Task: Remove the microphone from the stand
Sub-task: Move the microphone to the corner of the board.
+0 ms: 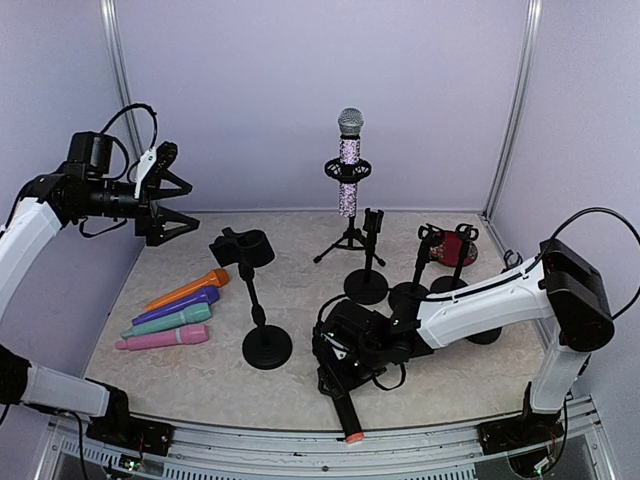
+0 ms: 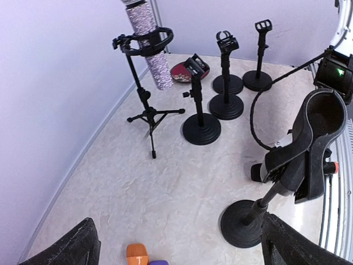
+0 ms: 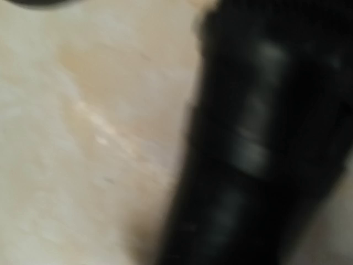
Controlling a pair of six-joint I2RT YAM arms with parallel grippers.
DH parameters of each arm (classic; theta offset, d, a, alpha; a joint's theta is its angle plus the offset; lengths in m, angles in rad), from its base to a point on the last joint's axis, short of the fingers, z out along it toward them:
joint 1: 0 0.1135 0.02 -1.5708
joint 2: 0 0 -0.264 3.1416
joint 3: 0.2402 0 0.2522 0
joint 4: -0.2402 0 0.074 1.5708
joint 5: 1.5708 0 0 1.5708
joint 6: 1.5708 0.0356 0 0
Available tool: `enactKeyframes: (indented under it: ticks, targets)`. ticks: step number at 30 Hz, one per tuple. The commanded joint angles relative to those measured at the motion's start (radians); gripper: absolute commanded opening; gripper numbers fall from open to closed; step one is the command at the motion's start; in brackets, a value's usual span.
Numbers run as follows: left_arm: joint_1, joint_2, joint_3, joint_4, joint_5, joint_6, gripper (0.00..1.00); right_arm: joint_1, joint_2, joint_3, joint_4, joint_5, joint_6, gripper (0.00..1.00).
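A sparkly silver-and-pink microphone [image 1: 349, 160] stands upright in the ring of a black tripod stand [image 1: 350, 238] at the back centre. It also shows in the left wrist view [image 2: 148, 49]. My left gripper [image 1: 185, 207] is open and empty, raised at the far left, well away from it. My right gripper [image 1: 335, 368] is low on the table at the front, on a black microphone with an orange end [image 1: 348, 415] that lies there. The right wrist view is blurred, with a black shape [image 3: 259, 143] close up. Its fingers do not show.
An empty stand with a large clip [image 1: 262, 300] is left of centre. Four small stands [image 1: 367, 262] [image 1: 415, 270] [image 1: 458, 262] and a red sparkly object [image 1: 452, 248] stand at the back right. Orange [image 1: 188, 289], purple [image 1: 178, 306], teal [image 1: 168, 320] and pink [image 1: 162, 338] microphones lie at the left.
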Motion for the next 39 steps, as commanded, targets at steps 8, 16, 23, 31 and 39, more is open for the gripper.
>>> enactKeyframes:
  ticks: [8,16,23,31,39]
  targets:
    - [0.153,-0.074,-0.12,-0.152,0.039,0.157,0.99,0.037,-0.064,-0.081,0.076,0.043,-0.02,0.11]
    - [0.163,-0.039,-0.241,-0.264,0.001,0.317,0.96,0.158,-0.131,-0.135,0.091,0.068,-0.172,0.0]
    - [0.203,-0.016,-0.273,-0.237,-0.026,0.315,0.98,0.21,-0.083,-0.026,0.087,0.082,-0.353,0.0]
    - [0.224,0.01,-0.243,-0.195,-0.055,0.242,0.99,0.21,0.248,0.405,0.022,0.049,-0.618,0.0]
    - [0.224,-0.009,-0.227,-0.105,-0.049,0.113,0.99,0.171,0.598,0.909,-0.085,0.012,-0.806,0.0]
